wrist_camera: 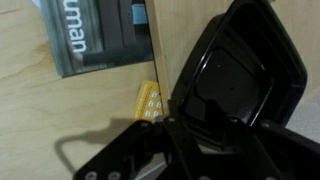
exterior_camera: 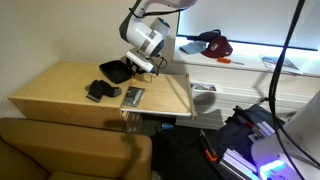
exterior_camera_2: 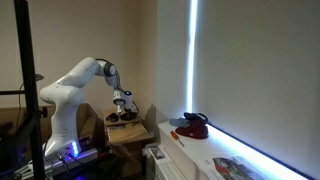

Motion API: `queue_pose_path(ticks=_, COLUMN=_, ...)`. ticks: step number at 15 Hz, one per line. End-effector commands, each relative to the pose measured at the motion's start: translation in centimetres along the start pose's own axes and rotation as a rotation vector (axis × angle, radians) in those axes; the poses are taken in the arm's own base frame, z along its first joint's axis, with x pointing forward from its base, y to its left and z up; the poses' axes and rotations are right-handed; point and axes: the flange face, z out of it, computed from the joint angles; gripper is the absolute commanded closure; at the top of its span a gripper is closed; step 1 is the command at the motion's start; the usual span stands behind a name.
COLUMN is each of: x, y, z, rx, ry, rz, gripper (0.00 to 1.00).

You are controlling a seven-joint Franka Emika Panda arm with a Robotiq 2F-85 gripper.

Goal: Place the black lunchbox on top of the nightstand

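Note:
The black lunchbox (exterior_camera: 113, 70) is a shallow black tray with a raised rim, tilted over the back part of the nightstand (exterior_camera: 60, 90), a broad light-tan wooden top. My gripper (exterior_camera: 134, 66) is partly open at the lunchbox's rim at its right side. In the wrist view the lunchbox (wrist_camera: 235, 70) fills the right half, with my gripper (wrist_camera: 172, 128) partly open at its near edge over the nightstand wood (wrist_camera: 40, 110). I cannot tell whether the lunchbox touches the top. In an exterior view the gripper (exterior_camera_2: 122, 104) hangs just above the nightstand (exterior_camera_2: 128, 133).
A lumpy black pair of socks and a flat grey booklet lie on the nightstand near its front. A white ledge (exterior_camera: 250, 62) holds red-and-dark items (exterior_camera: 212, 44). The grey booklet (wrist_camera: 95, 35) and a yellow piece (wrist_camera: 150, 100) show in the wrist view.

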Motion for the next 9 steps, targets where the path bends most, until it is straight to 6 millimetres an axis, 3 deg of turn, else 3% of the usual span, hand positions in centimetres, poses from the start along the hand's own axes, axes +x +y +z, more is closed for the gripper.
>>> queue_pose_path(ticks=1, x=-0.4, y=-1.5, z=-1.9, rx=0.002, ry=-0.056, rz=-0.006, gripper=0.33)
queue_pose_path(ticks=5, x=-0.1, y=0.2, z=-7.4, rx=-0.149, ry=-0.2, rz=-0.068, gripper=0.04)
queue_pose_path(ticks=9, x=1.7, y=2.7, z=-15.3, rx=-0.386, ry=-0.254, rz=-0.132, gripper=0.0)
